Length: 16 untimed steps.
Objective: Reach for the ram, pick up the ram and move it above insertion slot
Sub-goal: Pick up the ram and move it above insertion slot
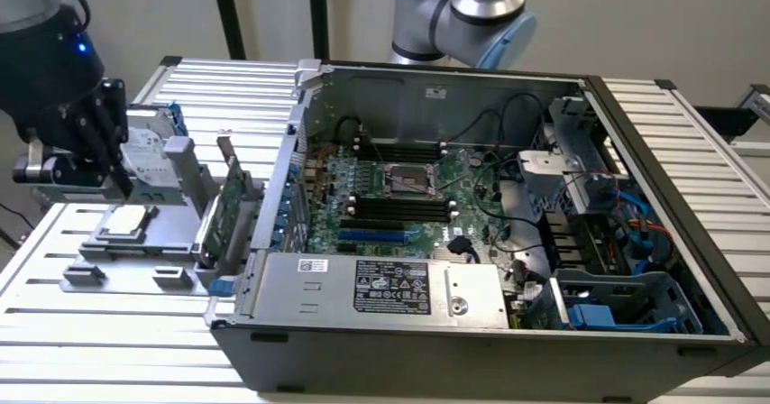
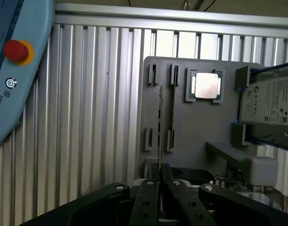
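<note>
The hand [image 2: 160, 182] is closed at the ram [image 2: 160, 122]; whether it grips is unclear. A skewed pinch could drop it.

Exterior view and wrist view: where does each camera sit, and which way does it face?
Exterior view: off the arm, raised, looking down into the open grey computer case; the blue-and-silver arm joint shows behind it, the black wrist at the exterior view's left.
Wrist view: on the wrist, facing past the shut black jaws onto the flat grey holder tray with the thin edge-on ram stick.
Shared: that tray, its square silver processor chip, the silver boxy hard drive.
</note>
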Each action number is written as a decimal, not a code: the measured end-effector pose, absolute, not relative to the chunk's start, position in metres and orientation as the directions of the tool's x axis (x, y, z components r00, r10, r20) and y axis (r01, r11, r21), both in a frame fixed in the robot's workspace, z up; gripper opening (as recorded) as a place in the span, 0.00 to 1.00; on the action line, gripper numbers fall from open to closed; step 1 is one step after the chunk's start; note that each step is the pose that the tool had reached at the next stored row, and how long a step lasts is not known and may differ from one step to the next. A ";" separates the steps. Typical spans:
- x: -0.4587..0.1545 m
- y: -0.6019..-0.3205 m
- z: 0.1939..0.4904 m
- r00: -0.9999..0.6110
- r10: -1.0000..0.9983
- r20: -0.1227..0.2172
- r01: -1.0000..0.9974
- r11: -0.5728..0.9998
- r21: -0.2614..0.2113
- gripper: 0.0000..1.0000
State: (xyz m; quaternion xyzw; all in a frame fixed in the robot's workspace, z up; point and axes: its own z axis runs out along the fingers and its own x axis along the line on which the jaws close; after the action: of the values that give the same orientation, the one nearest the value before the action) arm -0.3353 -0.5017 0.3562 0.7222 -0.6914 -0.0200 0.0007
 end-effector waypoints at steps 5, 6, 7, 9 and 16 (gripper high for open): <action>-0.314 -0.502 0.379 0.043 -0.999 -0.029 -0.999 -0.044 0.029 0.13; -0.310 -0.502 0.384 0.043 -0.999 -0.029 -0.999 -0.044 0.029 0.13; -0.306 -0.502 0.388 0.043 -0.999 -0.029 -0.999 -0.044 0.029 0.13; -0.298 -0.501 0.397 0.043 -0.999 -0.029 -0.999 -0.044 0.029 0.13; -0.271 -0.499 0.408 0.043 -0.999 -0.030 -0.999 -0.044 0.029 0.13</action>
State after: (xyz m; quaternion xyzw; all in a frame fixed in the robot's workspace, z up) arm -0.2712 -0.4986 0.4076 0.7222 -0.6914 -0.0208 0.0000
